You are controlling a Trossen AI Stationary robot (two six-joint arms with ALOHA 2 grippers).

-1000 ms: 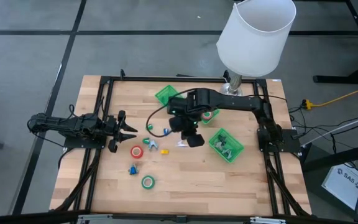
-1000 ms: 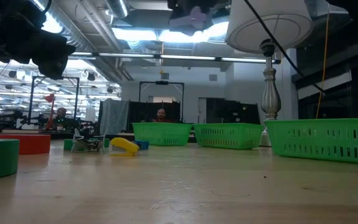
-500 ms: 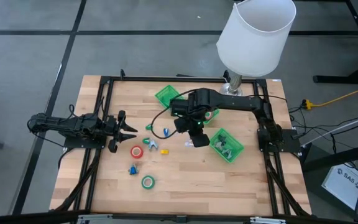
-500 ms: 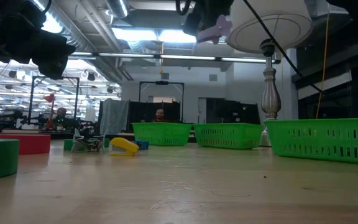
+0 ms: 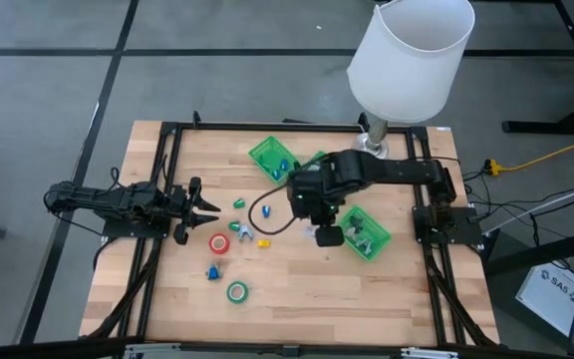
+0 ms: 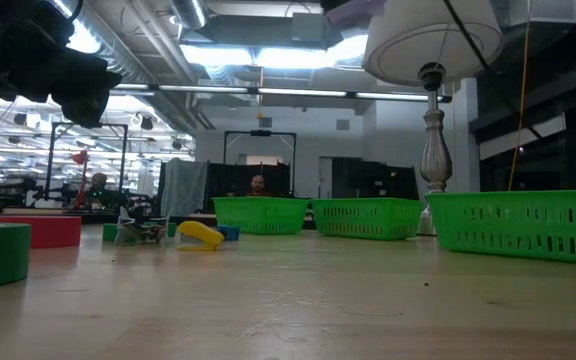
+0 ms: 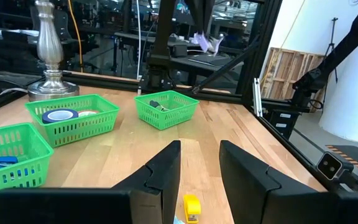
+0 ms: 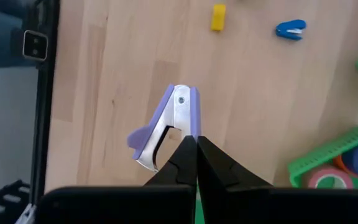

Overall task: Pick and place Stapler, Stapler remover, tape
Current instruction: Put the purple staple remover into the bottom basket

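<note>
My right gripper (image 5: 328,235) hangs high over the table's middle, just left of the near-right green tray (image 5: 365,233), shut on a lilac staple remover (image 8: 166,127). The left wrist view shows the remover (image 7: 204,42) far above the table. My left gripper (image 5: 203,207) waits open at the table's left, its fingers level (image 7: 199,167). Flat on the wood lie a red tape roll (image 5: 218,242), a green tape roll (image 5: 237,292), a blue stapler (image 5: 212,271) and a yellow stapler (image 5: 263,240). My right gripper pinches one lilac side grip of the remover (image 8: 194,121) between its two fingertips, coming from above and pointing steeply down. The remover is lifted clear of the table, its riveted hinge end (image 8: 181,99) away from the fingers and its metal claws (image 8: 146,162) off to one side.
Two more green trays stand farther back: one with blue items (image 5: 271,155), one holding tape rolls (image 8: 337,158) partly under my right arm. A lamp with a white shade (image 5: 412,60) stands at the far right. A black cable loop (image 5: 267,217) hangs from my right arm, and small green bits (image 5: 238,203) lie mid-table.
My right gripper has risen and gone toward the table's right edge and the near-right tray, rolling a little, still shut on the staple remover. In the low view the remover has climbed to the picture's top edge, still partly in view.
</note>
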